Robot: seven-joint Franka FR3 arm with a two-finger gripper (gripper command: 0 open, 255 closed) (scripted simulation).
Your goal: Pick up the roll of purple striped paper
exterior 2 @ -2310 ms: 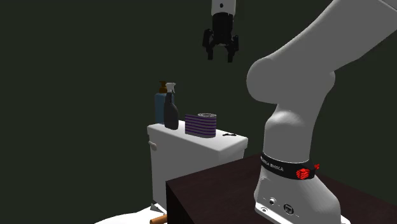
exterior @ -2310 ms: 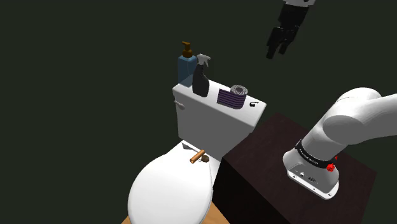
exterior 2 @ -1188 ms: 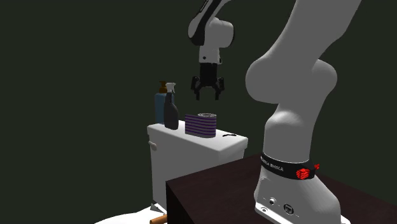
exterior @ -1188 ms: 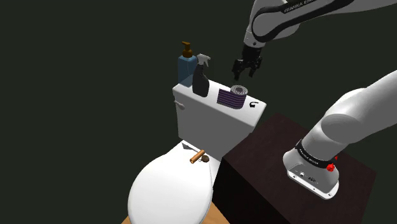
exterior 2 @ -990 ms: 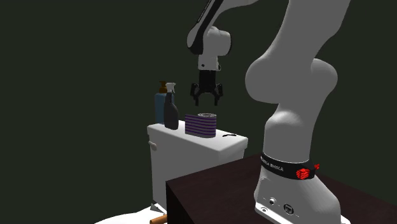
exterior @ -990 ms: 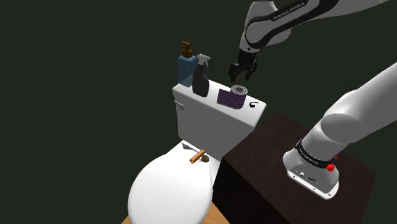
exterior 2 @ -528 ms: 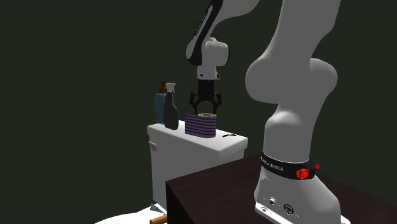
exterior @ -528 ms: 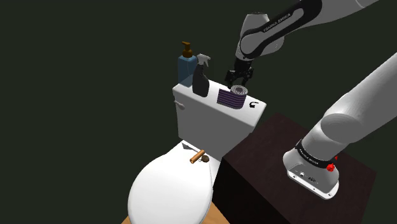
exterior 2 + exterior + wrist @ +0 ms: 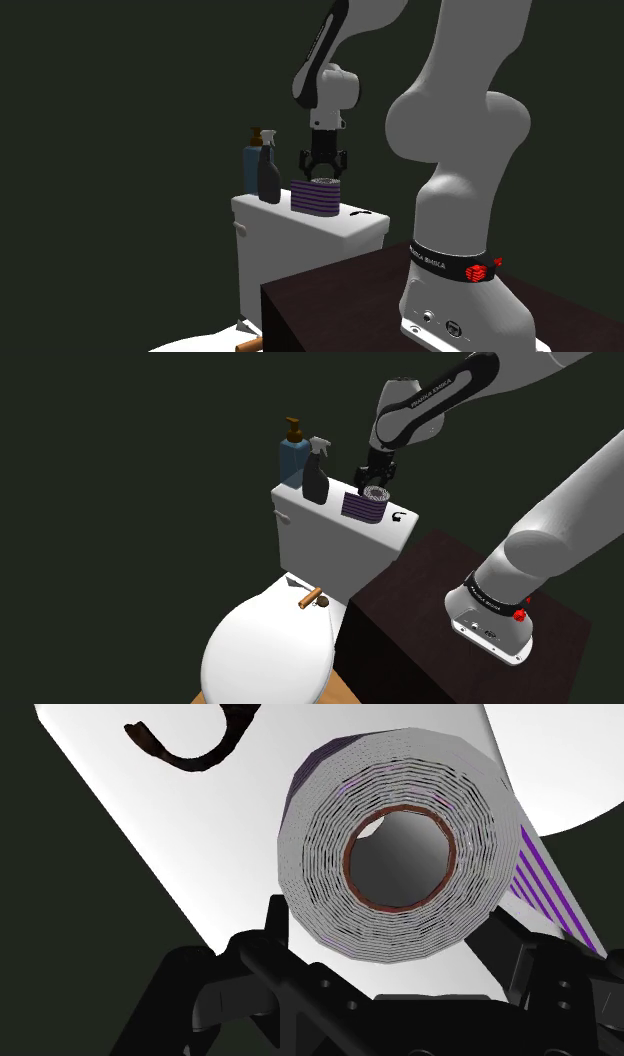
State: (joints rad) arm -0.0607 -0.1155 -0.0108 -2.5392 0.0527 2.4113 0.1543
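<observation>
The roll of purple striped paper [image 9: 362,506] stands on end on the white toilet tank lid [image 9: 325,510], its brown-lined hollow core facing up [image 9: 400,844]. My black gripper [image 9: 375,480] hangs straight above it, open, with the fingertips down at the roll's top rim. In the second exterior view the gripper [image 9: 323,172] straddles the top of the roll [image 9: 316,197]. Seen from the wrist, the gripper [image 9: 390,944] has one finger [image 9: 274,926] on each side of the roll, and neither presses on it.
A blue pump bottle [image 9: 292,458] and a black spray bottle [image 9: 317,473] stand on the tank next to the roll. A small dark curled thing [image 9: 400,516] lies on the lid's other side. Below are the toilet seat cover [image 9: 265,652] and the dark stand [image 9: 430,622].
The gripper has come down from high above and across to the roll, staying open. In the last half second it sank a little further, until its fingertips reached the roll's top.
</observation>
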